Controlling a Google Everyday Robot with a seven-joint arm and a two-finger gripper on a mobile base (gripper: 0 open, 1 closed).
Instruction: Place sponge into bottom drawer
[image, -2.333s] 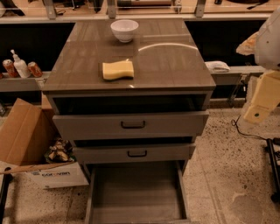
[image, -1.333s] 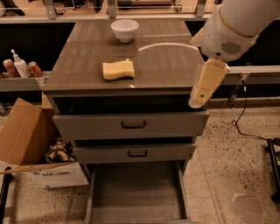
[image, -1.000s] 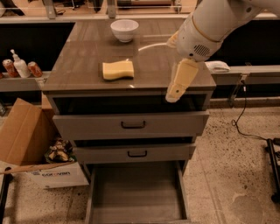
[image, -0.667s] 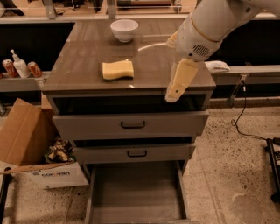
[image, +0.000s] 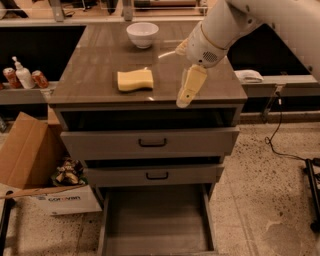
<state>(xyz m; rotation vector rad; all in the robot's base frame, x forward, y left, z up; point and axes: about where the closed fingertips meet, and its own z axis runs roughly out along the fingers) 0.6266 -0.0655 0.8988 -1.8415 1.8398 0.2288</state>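
Note:
The pale yellow sponge (image: 134, 80) lies flat on the cabinet top (image: 100, 75), left of centre near the front. My gripper (image: 187, 88) hangs from the white arm over the front right part of the top. It is to the right of the sponge and apart from it, holding nothing I can see. The bottom drawer (image: 155, 220) is pulled far out at the foot of the cabinet, and its grey floor is bare.
A white bowl (image: 142, 34) stands at the back of the top. The two upper drawers (image: 150, 144) stick out a little. A cardboard box (image: 30, 160) sits on the floor at left, bottles (image: 22, 75) on a left shelf, a white cloth (image: 248, 76) at right.
My arm has swung in from the right and moved left over the cabinet top, ending closer to the sponge. The sponge, bowl and drawers have not moved.

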